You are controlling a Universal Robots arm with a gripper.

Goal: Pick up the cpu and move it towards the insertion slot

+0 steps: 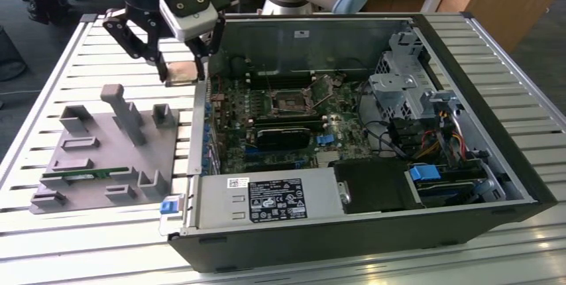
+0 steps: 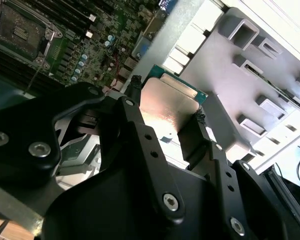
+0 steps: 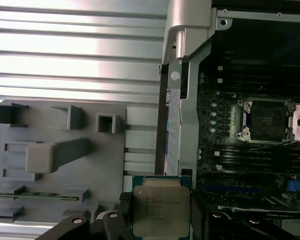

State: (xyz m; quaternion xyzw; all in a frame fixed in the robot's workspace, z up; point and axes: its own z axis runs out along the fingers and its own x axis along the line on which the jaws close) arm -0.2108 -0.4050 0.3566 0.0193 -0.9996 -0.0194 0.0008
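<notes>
Jaws pinching the thin silver-topped square cpu point(image 3: 157, 210), the black gripper point(image 1: 183, 73) should stay level toward the silvery-framed insertion slot point(image 1: 289, 101), clearing the black computer case point(image 1: 521, 185) wall.

A slatted metal table point(image 1: 53, 73) carries everything. Directly on it rest a grey fixture tray point(image 1: 106, 159) and an open computer case point(image 1: 372, 139), standing side by side with a narrow strip of table between them. The fingers point(image 1: 164, 73) hang above the table near the gap between the two, the tray below and to one side of them, the case to the other. A green memory stick point(image 1: 84, 174) lies in the tray, well apart from the fingers.
</notes>
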